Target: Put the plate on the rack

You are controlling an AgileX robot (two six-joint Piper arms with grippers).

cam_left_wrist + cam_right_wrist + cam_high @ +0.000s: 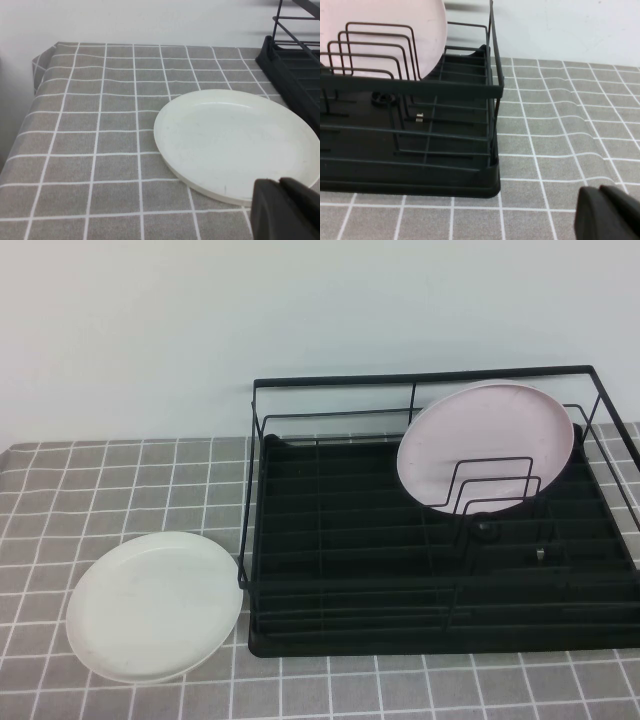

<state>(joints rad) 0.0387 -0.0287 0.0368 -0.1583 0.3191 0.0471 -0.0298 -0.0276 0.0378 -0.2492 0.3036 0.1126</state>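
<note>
The white plate (153, 606) lies flat on the grey checked cloth, left of the rack; it also shows in the left wrist view (235, 142). The black wire rack (440, 540) stands at the right, with its corner in the right wrist view (420, 125). A pale pink plate (485, 445) stands upright among its dividers. Neither arm shows in the high view. My left gripper (282, 187) is shut and empty, just short of the white plate's near rim. My right gripper (600, 192) is shut and empty over the cloth, right of the rack.
The grey checked cloth (120, 490) covers the table up to a white wall behind. The table's left edge and a folded cloth corner (42, 60) show in the left wrist view. The cloth is rippled (570, 125) right of the rack.
</note>
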